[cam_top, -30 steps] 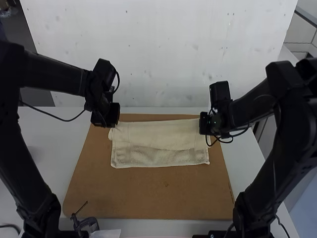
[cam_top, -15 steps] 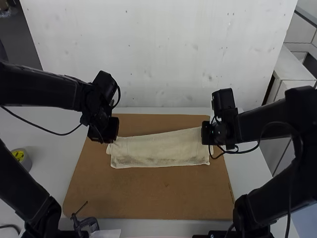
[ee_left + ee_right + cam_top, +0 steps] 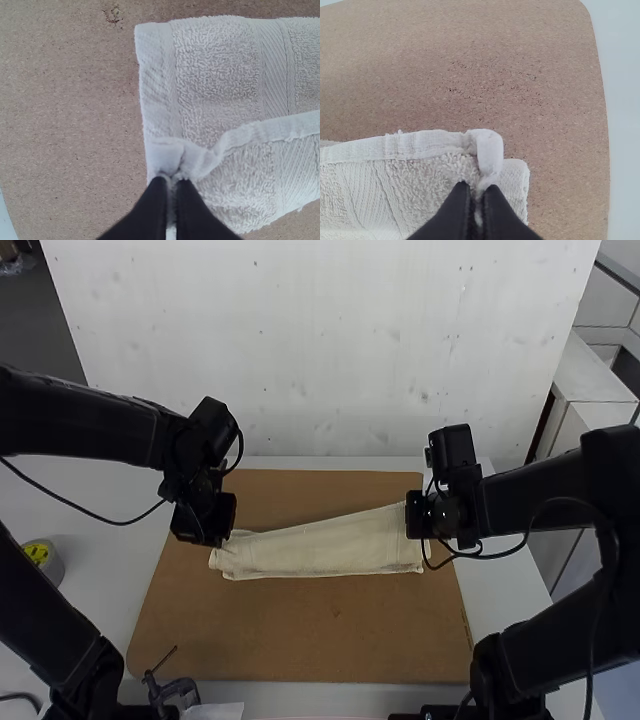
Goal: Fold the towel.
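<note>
High view suggests mid-fold: left end effector [image 3: 172,182] and right end effector [image 3: 478,191] pinch corners of towel [image 3: 325,548], and next should lower these evenly nearward.

Spread with a large, flat brown board [image 3: 330,630], on a smooth white table [image 3: 110,575].
Bears a long cream terry towel [image 3: 330,547] across the board's middle, folded over itself. Carries a dark metal clamp [image 3: 178,690] at the board's near edge, left of centre, with a pale flat sheet [image 3: 215,711] just beside, and a round grey object with a yellow inside [image 3: 53,565] farther left.
</note>
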